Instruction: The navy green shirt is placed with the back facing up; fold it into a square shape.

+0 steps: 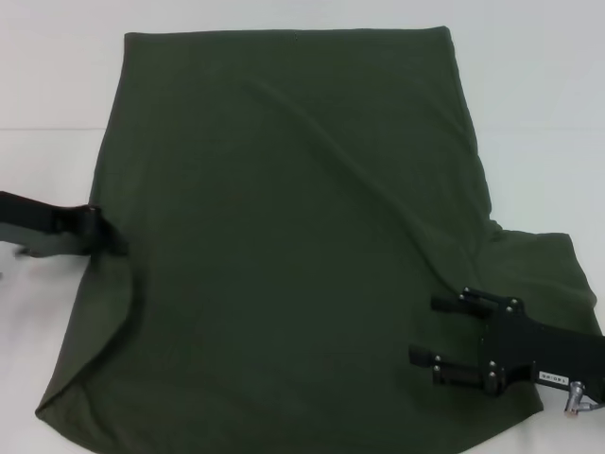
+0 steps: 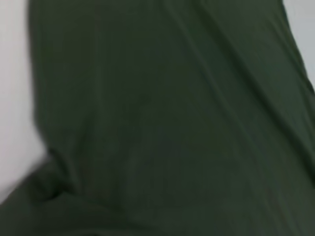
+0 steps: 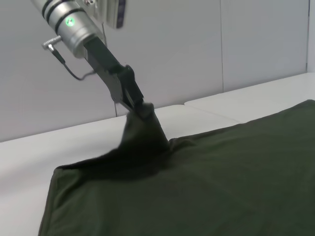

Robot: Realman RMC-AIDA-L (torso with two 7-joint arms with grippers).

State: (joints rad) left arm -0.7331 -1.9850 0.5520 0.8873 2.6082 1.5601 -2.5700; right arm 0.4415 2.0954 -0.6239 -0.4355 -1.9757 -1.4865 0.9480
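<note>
my left gripper (image 1: 112,234) pinches the navy green shirt (image 1: 293,236) edge; right gripper (image 1: 440,340) spread wide, cloth beneath

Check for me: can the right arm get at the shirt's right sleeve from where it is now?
Probably yes. The right gripper hovers open over the navy green shirt, the sleeve lies flat beside it, uncovered. The left gripper grips the opposite edge.

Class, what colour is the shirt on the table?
Plain dark olive green shirt; the head view shows it best.
</note>
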